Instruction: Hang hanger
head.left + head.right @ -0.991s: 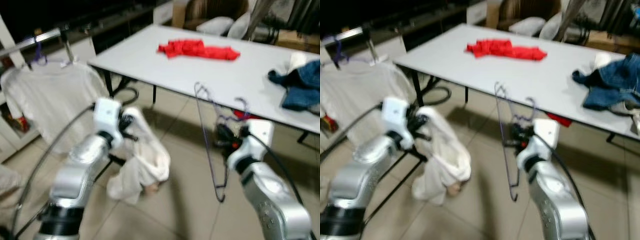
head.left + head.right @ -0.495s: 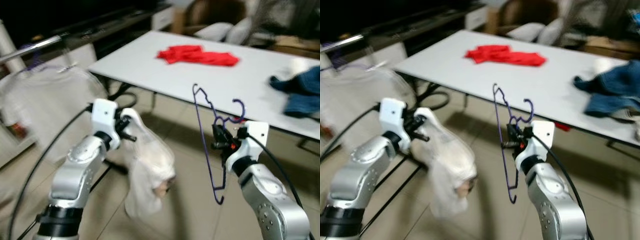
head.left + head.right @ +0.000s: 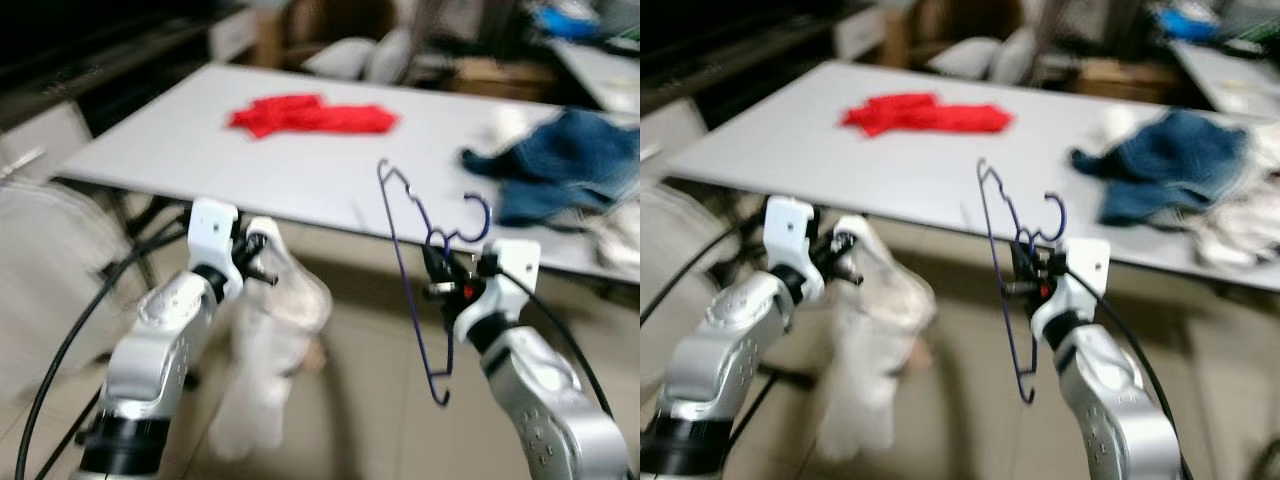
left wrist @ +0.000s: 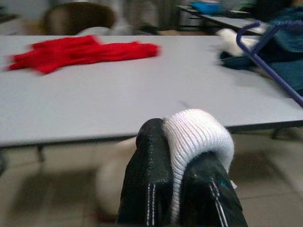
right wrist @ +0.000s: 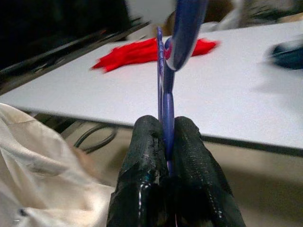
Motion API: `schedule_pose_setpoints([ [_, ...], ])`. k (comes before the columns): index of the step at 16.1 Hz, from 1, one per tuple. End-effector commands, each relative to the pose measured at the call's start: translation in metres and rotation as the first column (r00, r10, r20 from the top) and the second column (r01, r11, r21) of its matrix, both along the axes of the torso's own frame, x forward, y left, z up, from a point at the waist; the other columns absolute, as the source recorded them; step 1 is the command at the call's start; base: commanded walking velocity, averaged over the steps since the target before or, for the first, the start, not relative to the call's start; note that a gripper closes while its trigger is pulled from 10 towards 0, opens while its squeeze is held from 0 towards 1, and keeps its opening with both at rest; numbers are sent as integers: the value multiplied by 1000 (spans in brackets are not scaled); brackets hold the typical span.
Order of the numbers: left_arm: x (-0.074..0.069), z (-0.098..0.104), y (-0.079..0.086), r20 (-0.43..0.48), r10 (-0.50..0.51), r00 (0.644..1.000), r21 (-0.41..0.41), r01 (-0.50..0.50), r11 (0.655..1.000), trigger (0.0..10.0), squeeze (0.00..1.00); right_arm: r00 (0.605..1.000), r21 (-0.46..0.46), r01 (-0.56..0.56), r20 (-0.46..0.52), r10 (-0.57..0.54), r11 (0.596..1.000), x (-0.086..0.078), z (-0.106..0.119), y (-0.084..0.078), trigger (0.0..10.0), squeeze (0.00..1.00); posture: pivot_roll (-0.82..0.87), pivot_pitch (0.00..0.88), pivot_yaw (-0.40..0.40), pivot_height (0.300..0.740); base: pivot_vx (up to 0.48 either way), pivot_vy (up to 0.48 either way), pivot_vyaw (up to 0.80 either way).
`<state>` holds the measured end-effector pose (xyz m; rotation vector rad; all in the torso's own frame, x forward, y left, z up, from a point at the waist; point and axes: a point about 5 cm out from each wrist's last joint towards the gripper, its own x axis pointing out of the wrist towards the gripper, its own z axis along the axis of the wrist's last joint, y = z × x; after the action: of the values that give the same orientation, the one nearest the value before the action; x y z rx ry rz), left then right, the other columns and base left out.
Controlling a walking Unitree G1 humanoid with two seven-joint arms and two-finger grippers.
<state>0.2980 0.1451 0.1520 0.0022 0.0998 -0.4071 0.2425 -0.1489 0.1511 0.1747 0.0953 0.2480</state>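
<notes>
**Hanger and garment held apart, clear of the worktop**

The hanger [image 3: 415, 275], a thin purple wire one, stands nearly upright in the air in front of the robot, its hook curling just above the right gripper [image 3: 437, 277]. That gripper is clamped on the wire close under the hook, which likely keeps the hook free to drop over a rail and lets the frame hang below the grip without swinging into the floor. The left gripper [image 3: 258, 262] is closed on a fold of a white garment [image 3: 262, 350], whose bulk droops towards the floor; holding it out to the side keeps it off the hanger until the two are meant to meet.

Behind both lies the white worktop [image 3: 180, 150], with a red cloth [image 3: 310, 115] at its far side and a blue garment [image 3: 555, 165] towards the robot's right. None of these touches the hanger.

The head views give the layout: both arms raised, hanger and garment well apart. The right wrist view settles the grip, showing the wire pinched between the two fingers [image 5: 147, 161]. The left wrist view shows a ribbed white edge squeezed between that gripper's fingers [image 4: 149, 170], and the hanger's wire crossing one corner.
</notes>
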Motion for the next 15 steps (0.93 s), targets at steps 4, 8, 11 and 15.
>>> schedule_pose_setpoints([
  [4,4,11,-16,46,-59,997,-17,60,998,10000,0,999,-9,18,28,-18,1000,-2,4,-8,10000,0,-36,0,20,740,343,0,-764],
  [8,5,12,-18,53,-63,997,-21,64,998,10000,0,999,-14,25,42,-24,1000,-1,7,-11,10000,0,-40,0,13,740,342,0,-577],
  [11,5,14,-18,63,-66,996,-19,68,998,10000,0,997,-11,23,72,-22,1000,0,13,-13,10000,0,-40,0,13,740,342,0,0],
  [15,11,27,-25,108,-99,989,-26,102,994,10000,0,982,-53,-129,133,135,990,-7,28,-15,10000,0,-54,0,17,740,340,0,0],
])
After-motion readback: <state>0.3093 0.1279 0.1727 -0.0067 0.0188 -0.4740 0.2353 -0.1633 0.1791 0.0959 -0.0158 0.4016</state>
